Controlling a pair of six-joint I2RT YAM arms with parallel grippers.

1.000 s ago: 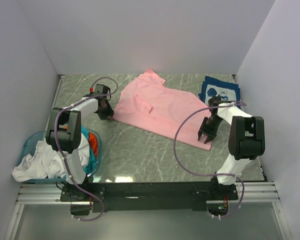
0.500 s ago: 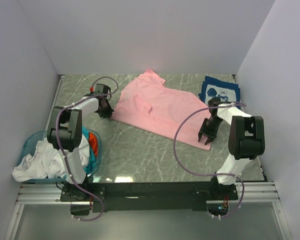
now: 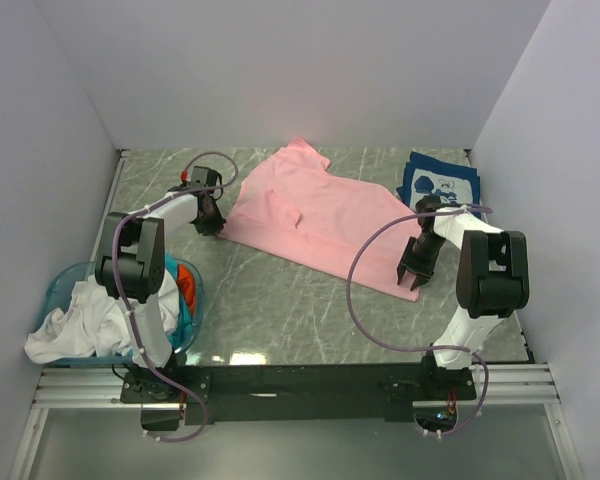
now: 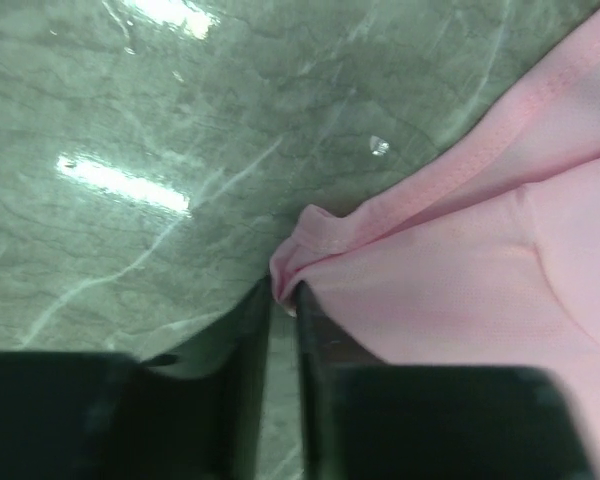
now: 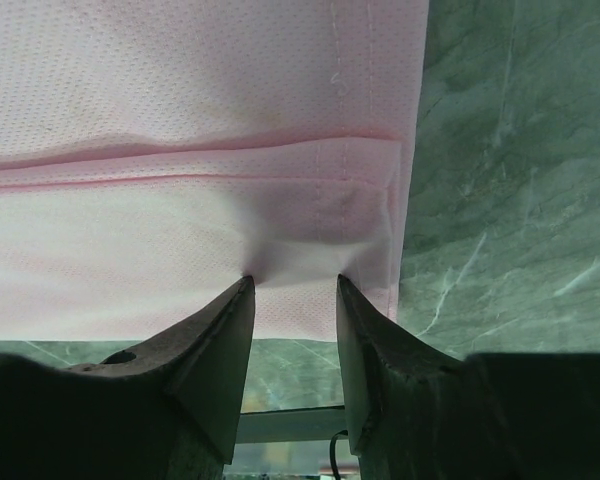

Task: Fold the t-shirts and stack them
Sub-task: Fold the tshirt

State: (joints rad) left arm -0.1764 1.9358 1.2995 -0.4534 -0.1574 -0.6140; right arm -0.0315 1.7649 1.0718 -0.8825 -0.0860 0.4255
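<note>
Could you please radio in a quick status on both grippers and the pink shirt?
Left gripper shut on pink t-shirt corner. Right gripper part open over its hem, cloth flat between the fingers. Shirt lying on table, partly folded. Nothing in the way.

Pink t-shirt (image 3: pixel 315 215) partly folded (navy t-shirt (image 3: pixel 438 180) folded)

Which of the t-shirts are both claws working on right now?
The light pink t-shirt, partly folded mid-table. The left claw pinches its left corner, the right claw is open over its near right edge. The navy t-shirt lies folded at the back right, untouched.
</note>
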